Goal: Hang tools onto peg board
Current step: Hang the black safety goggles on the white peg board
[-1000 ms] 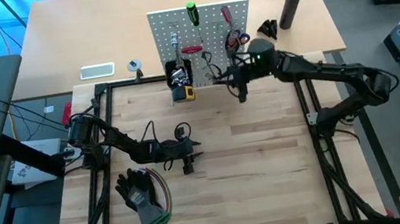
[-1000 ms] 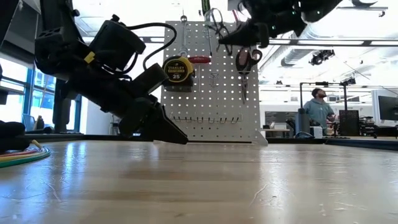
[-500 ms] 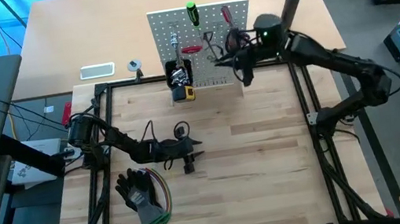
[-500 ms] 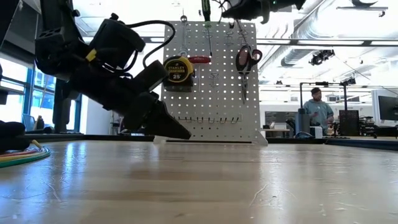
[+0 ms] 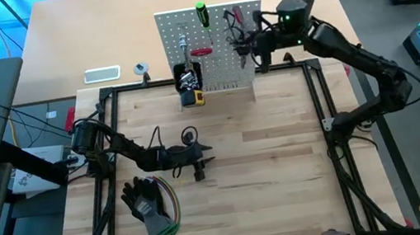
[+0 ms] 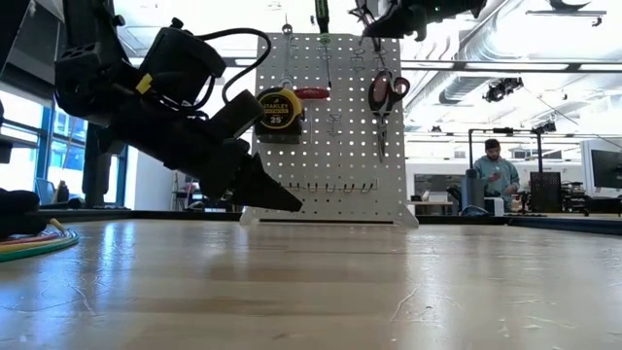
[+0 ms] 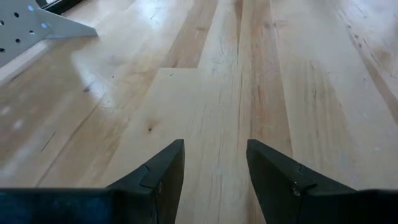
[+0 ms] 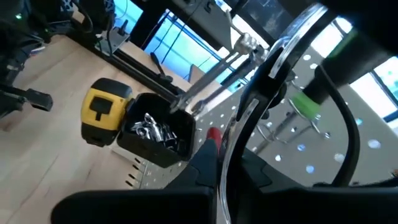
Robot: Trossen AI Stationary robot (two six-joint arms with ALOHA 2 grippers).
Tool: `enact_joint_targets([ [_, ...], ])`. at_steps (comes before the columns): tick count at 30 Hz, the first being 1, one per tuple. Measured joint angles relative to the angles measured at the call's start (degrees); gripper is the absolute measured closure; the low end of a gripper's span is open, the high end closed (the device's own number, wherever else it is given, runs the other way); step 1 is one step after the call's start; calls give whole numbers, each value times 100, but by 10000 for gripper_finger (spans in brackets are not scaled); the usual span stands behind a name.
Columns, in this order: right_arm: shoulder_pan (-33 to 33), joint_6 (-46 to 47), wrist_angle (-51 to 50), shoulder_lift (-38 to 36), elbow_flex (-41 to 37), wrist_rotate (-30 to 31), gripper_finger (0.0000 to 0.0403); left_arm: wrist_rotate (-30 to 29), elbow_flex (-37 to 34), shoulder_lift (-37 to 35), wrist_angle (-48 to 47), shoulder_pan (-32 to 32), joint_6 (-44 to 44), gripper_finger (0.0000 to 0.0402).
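Right claw (image 5: 255, 42) is sitting up at the top right of the peg board (image 5: 224, 69), clenched on a thin black loop (image 8: 345, 134); the right wrist view is showing the loop arcing past the fingers (image 8: 205, 165), and the silver ring next to it I can't identify. In the low view that claw (image 6: 389, 21) is hanging just above the board's top edge (image 6: 330, 39).

Left claw (image 5: 198, 163) is resting low over the tabletop (image 5: 284, 165), well apart from the board, jaws released with nothing between them; the left wrist view is showing only bare wood between the fingers (image 7: 163, 177) and a corner of the board's foot (image 7: 59, 26).

Tools on the board:
- green screwdriver (image 5: 201, 12) is hanging near the top centre
- red screwdriver (image 5: 201, 53) is lying across the middle, just beside the tape measure (image 6: 275, 109) in the low view
- red scissors (image 6: 387, 92) are hanging on the right side, under the right claw
- wrench (image 8: 211, 74) is hanging above the black bin (image 8: 155, 137), which is holding small metal bits (image 8: 152, 129)
- tape measure (image 8: 101, 114) is touching the bin's side

Black gloves (image 5: 146, 200) and coloured wires (image 5: 167, 220) are lying on the tabletop near the left arm. A person (image 6: 494, 180) is standing in the room behind.
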Motion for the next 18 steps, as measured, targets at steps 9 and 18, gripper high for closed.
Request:
enact_joint_targets([
  [9, -171, 199, -10, 164, -2, -406, 396, -54, 4, 0, 215, 83, 2, 236],
  [18, -168, 387, -131, 275, -11, -403, 396, -52, 4, 0, 218, 100, -94, 236],
])
